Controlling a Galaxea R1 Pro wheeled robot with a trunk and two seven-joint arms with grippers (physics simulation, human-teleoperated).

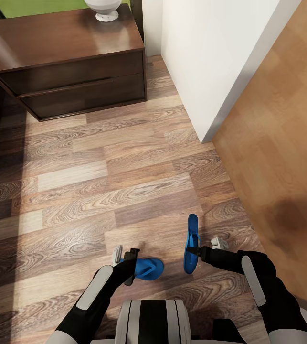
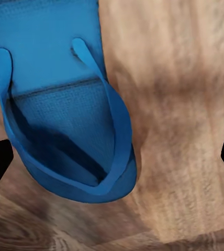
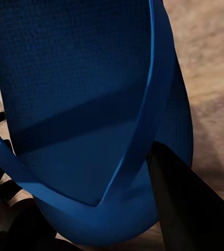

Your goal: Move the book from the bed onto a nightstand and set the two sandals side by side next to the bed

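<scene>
Both sandals are a bright, saturated blue, straps and soles alike: the left sandal (image 1: 149, 268) at the left tool (image 1: 130, 267) and the right sandal (image 1: 191, 244) at the right tool (image 1: 202, 252). In the wrist views their footbeds show a fine woven-looking grain, darker where shadowed. The tools are black, with pale grey panels on the black arms. The floor (image 1: 100, 191) is grey-brown wood plank with swirling grain, planks alternating lighter and darker. The nightstand (image 1: 72, 67) is dark brown with a glossy top. A white rounded object (image 1: 106, 8) stands near its back edge. The wall (image 1: 210, 52) is white; a door-like panel (image 1: 282, 143) is warm orange-brown wood.
</scene>
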